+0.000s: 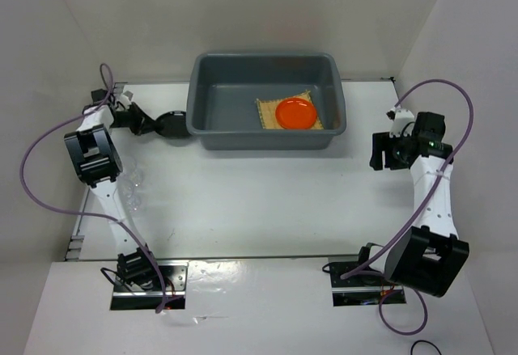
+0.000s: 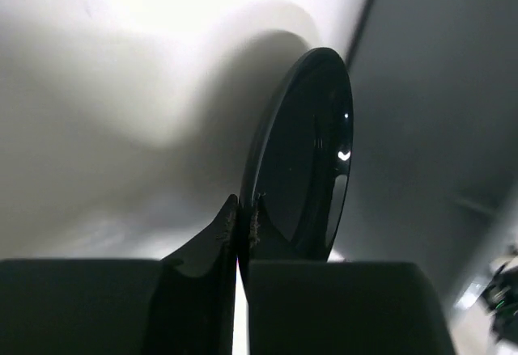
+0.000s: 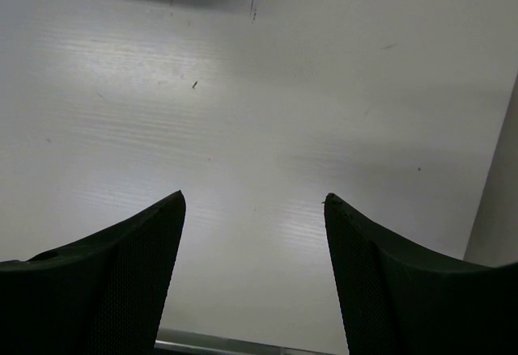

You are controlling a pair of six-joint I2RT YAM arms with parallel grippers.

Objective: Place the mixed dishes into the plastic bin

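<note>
Surface (image 1: 259,209) holds glasses (image 1: 134,182); we count mat (image 1: 266,113), orange plate (image 1: 296,113) in bin (image 1: 267,139); left end effector (image 2: 244,213) clamps black plate (image 2: 303,161), right end effector (image 3: 253,196) gapes.

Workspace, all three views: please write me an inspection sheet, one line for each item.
Surface: white table, glossy.
Job's things: woven mat and orange plate inside the grey bin; black plate outside it, beside its left wall; clear glasses on the table near the left arm.
Clutter: nothing seen.
Grippers: left gripper shut on the black plate's edge; right gripper open, nothing between its fingers.
Cables: purple cables loop from both arms.
Surroundings: white walls.
</note>
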